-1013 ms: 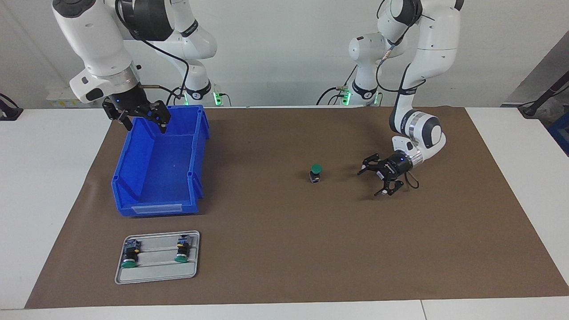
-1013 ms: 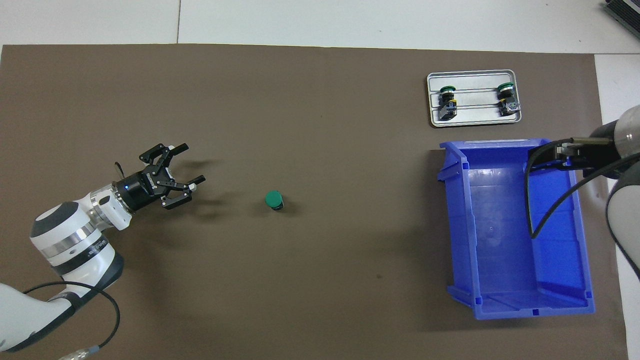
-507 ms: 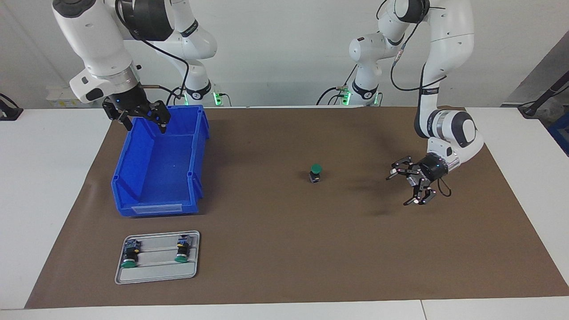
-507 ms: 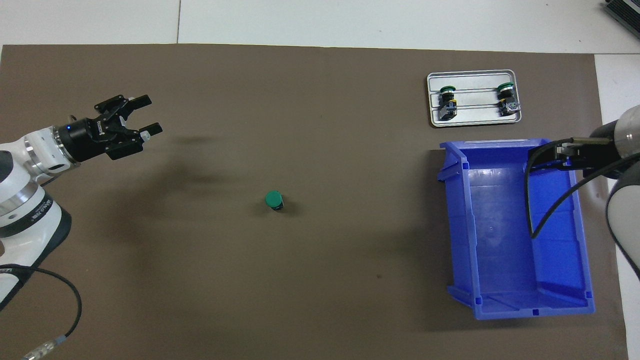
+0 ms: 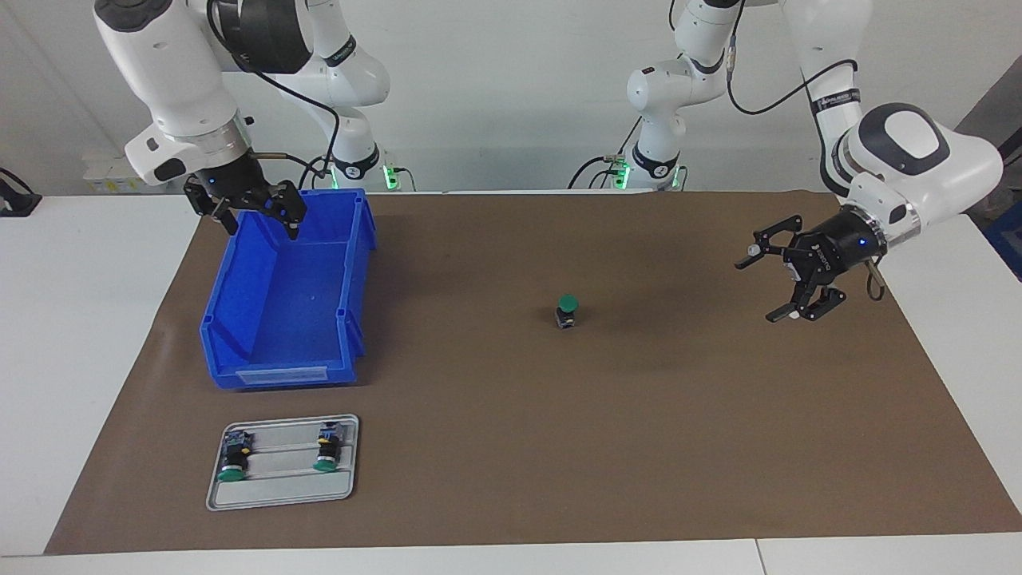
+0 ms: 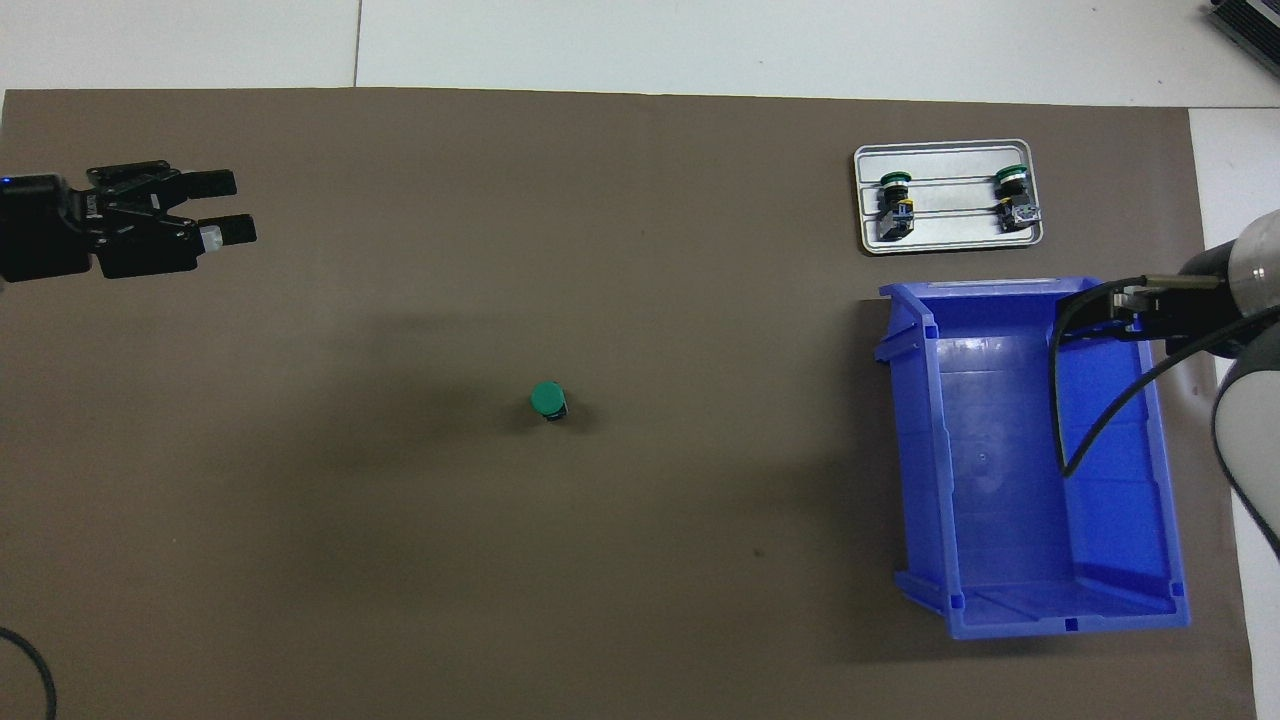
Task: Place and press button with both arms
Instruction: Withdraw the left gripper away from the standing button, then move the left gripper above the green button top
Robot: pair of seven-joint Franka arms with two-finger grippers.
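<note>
Standing upright on the brown mat [image 5: 511,447], the small push-button switch with its round green cap [image 5: 566,310] has its long axis vertical, cap on top and dark body on the mat, so the pressing face looks straight up. Taking this button as the landmark, it sits alone near the middle of the mat, with nothing touching it.

Toward the left arm's end of the table from the button, the left arm's black two-finger gripper [image 5: 790,279] hangs in the air over bare mat, well apart from the button. Its fingers are spread wide and carry nothing, and it points roughly sideways rather than down.

Toward the right arm's end of the table from the button, the open-topped blue plastic bin [image 5: 239,351] rests on the mat, and the right arm's black gripper [image 5: 255,216] hovers over the bin's end farthest from the robots, fingers apart and empty. It is farther from the button than the left gripper is.

Farther from the robots than the bin lies a flat grey metal tray [image 5: 279,495] holding two more green-capped buttons [image 5: 233,457] on their sides.

Judged from this layout, pressing calls for a descent from directly above the cap, and the left gripper has the shorter way there.
</note>
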